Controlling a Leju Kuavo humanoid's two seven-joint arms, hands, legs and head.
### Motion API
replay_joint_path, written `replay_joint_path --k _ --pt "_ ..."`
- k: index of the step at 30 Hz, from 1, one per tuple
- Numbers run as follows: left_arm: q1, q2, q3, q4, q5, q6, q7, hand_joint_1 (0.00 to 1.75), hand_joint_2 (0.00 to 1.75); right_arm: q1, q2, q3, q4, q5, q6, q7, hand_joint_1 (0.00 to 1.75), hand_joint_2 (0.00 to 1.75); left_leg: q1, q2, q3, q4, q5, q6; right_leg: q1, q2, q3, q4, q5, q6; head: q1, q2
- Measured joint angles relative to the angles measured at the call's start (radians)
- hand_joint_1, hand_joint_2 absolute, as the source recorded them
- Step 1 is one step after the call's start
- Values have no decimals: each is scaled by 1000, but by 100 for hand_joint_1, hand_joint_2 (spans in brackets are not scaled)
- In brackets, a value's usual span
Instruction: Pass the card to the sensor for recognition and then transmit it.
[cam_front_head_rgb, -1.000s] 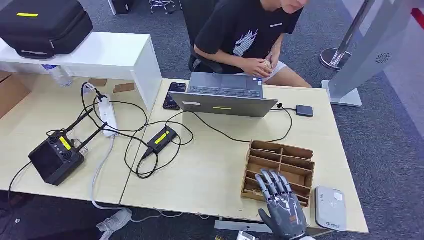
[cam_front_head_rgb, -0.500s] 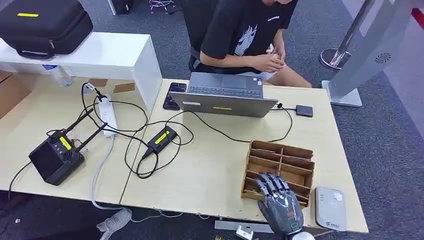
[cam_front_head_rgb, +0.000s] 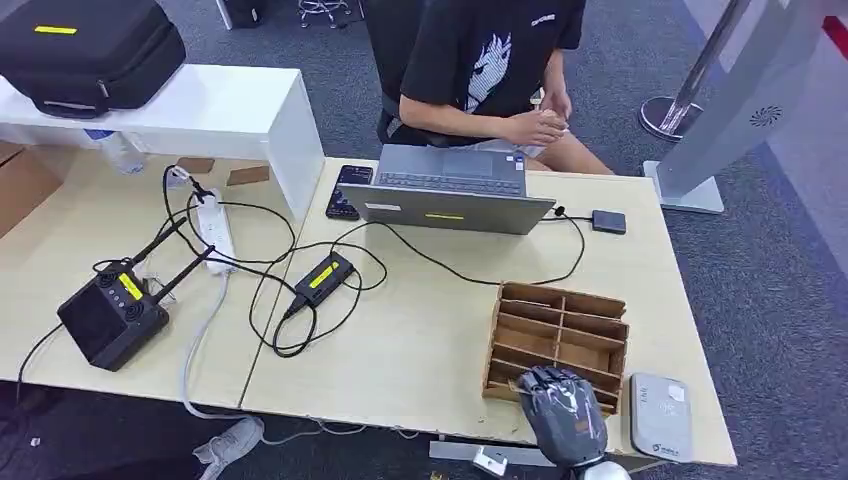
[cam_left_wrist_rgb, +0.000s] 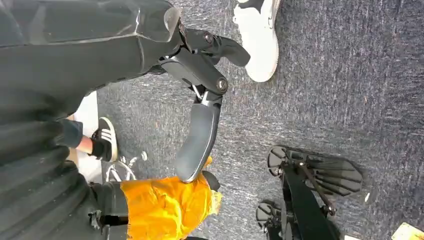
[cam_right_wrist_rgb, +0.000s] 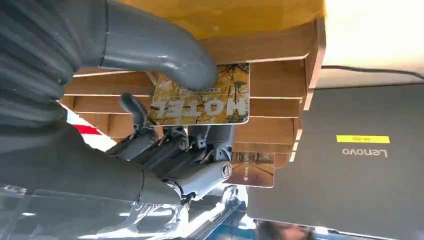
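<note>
A yellow hotel card (cam_right_wrist_rgb: 200, 102) is being pinched between the thumb and curled fingers of the right hand (cam_front_head_rgb: 562, 408) at the near slots of the wooden organizer (cam_front_head_rgb: 600, 303), just beside the grey sensor (cam_front_head_rgb: 660, 415). The left hand (cam_left_wrist_rgb: 200, 120) is being held slack, holding nothing.

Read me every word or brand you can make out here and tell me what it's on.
"HOTEL": on the card held by the right hand, seen upside down.
"Lenovo": on the laptop lid, below a yellow sticker too small to read.
Print on the grey sensor and yellow labels in the head view: unreadable.
</note>
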Motion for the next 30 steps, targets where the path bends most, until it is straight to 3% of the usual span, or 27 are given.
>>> replay_joint_path --k 4,10,18,24,30 --pt "0 0 0 0 0 0 0 0 175 0 10 -15 -2 20 0 -15 161 175 0 0 0 0 0 0 0 0 0 0 0 0 0 0" --pt "0 1 0 0 -1 0 0 0 175 11 18 -41 -56 71 0 -26 157 175 0 0 0 0 0 0 0 0 0 0 0 0 0 0" --pt "0 2 -1 0 -2 0 0 0 175 32 23 -78 -251 124 -1 -32 152 175 0 0 0 0 0 0 0 0 0 0 0 0 0 0" --pt "0 2 -1 0 -2 0 0 0 175 43 23 -89 -359 124 -1 -32 164 175 0 0 0 0 0 0 0 0 0 0 0 0 0 0" --pt "0 3 -8 0 -15 -2 2 0 175 -8 44 -99 -439 10 -1 -113 175 175 0 1 0 0 0 0 0 1 0 0 0 0 0 0"
